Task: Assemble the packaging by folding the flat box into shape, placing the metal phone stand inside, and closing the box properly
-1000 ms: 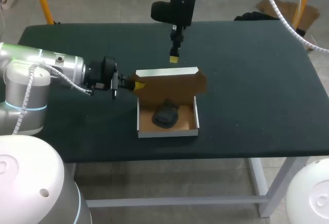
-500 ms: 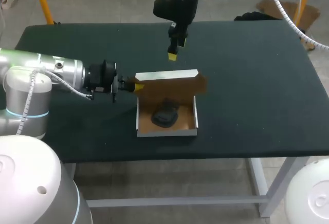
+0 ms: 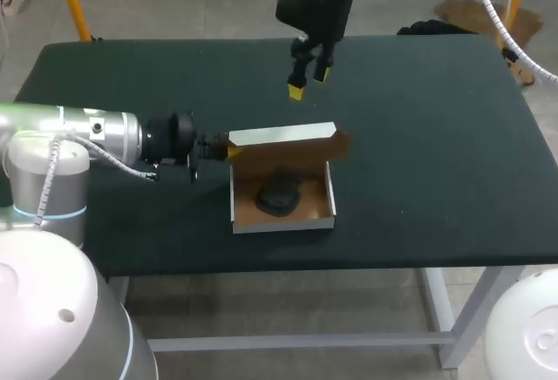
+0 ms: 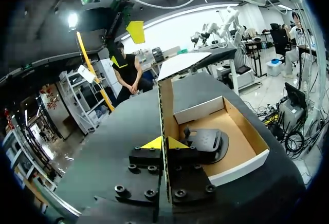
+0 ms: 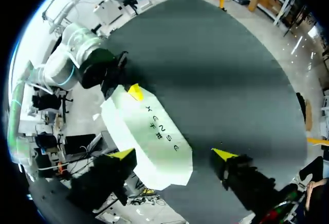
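With the box point(image 3: 283, 223) folded and phone stand point(image 3: 279, 195) inside, the unclosed lid point(image 3: 283, 133) was pinched by the left gripper point(image 3: 230, 146), the right gripper point(image 3: 309, 84) spread above.

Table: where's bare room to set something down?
Bare: table right of the box, out to its edge; also the far-left corner. Crowded: left gripper at the box's left, right gripper above its far side.

Box point(image 3: 283, 224): white outside, brown inside; it sat open and upright, its lid point(image 3: 283, 135) raised and slanting above the rear wall.
Phone stand point(image 3: 279, 195): black, lay inside the Box, slightly left of its middle.
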Robot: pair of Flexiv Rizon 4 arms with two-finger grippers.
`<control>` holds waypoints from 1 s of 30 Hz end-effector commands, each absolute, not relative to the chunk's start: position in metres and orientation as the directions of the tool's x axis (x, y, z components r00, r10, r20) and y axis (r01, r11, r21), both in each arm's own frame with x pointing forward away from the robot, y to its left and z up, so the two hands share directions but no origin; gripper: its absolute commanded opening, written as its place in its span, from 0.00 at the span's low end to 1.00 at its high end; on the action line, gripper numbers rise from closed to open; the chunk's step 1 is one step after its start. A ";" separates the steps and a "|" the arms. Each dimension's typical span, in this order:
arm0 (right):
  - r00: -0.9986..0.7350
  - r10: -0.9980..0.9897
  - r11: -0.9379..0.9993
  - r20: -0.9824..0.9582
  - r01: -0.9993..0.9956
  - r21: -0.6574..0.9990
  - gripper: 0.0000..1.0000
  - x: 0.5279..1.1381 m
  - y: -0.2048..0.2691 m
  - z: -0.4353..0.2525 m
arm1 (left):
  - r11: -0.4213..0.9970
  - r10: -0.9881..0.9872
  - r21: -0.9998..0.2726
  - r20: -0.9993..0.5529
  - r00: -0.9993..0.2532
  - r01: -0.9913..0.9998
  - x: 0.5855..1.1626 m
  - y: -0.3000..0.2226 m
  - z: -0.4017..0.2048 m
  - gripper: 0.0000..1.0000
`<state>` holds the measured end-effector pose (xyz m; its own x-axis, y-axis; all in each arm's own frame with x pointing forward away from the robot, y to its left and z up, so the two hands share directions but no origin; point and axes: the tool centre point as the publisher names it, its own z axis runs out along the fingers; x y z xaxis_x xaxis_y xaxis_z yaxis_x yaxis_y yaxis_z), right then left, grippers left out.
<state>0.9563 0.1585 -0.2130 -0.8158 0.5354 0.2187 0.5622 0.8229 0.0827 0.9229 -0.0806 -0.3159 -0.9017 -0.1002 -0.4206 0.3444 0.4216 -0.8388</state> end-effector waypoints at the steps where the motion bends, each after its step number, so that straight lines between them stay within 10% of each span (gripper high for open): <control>1: -0.799 0.553 0.805 0.237 0.586 0.095 1.00 0.953 0.151 -0.216 | 0.419 -0.116 -0.832 -0.447 -0.887 0.364 0.919 -0.079 -0.320 0.00; 30: -0.637 0.688 0.661 0.347 0.748 0.063 1.00 0.931 0.141 -0.236 | 0.437 -0.038 -0.709 -0.629 -0.777 0.553 0.907 -0.078 -0.335 0.00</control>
